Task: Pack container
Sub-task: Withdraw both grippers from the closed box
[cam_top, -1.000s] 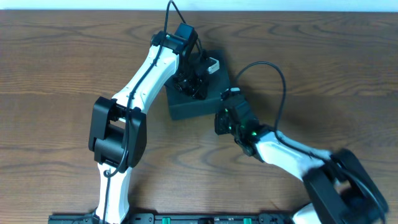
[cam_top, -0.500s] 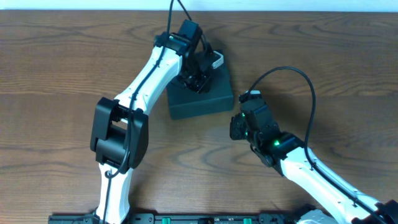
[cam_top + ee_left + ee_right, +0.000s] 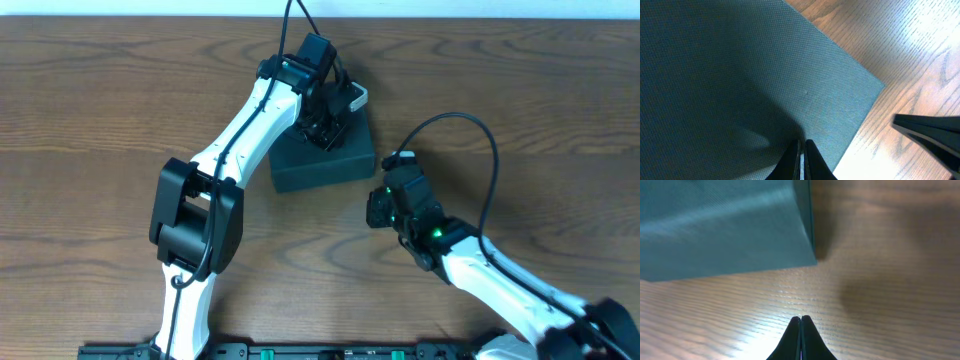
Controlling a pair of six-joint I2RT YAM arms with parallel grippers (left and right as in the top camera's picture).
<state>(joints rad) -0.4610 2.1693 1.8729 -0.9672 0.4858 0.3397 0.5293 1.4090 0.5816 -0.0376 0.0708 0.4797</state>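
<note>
Pretty sure this one's basically wrapped up. The dark green-black, squarish rigid cardboard container (image 3: 318,170) sits on the brown wooden table (image 3: 100,120), about the middle left-to-right and toward the far side. Its flap lid looks flat and closed: the left wrist view shows one unbroken textured top, with no gap and nothing sticking out. There are no loose items anywhere on the wood, so my guess is whatever had to go in is already inside.

The left gripper (image 3: 325,128) is over the near part of the lid. Its two fingers are pinched together with only a hairline slit between them and nothing in them. I can't tell whether the tips actually touch the lid or just hover above it.

The right gripper (image 3: 378,208) is off the box's near right corner, over bare wood and clear of the container. Its fingers are pressed tight together too, and it's carrying nothing.

What's left, as far as I can judge, is maybe a last press to seat the lid, then both arms backing off.
</note>
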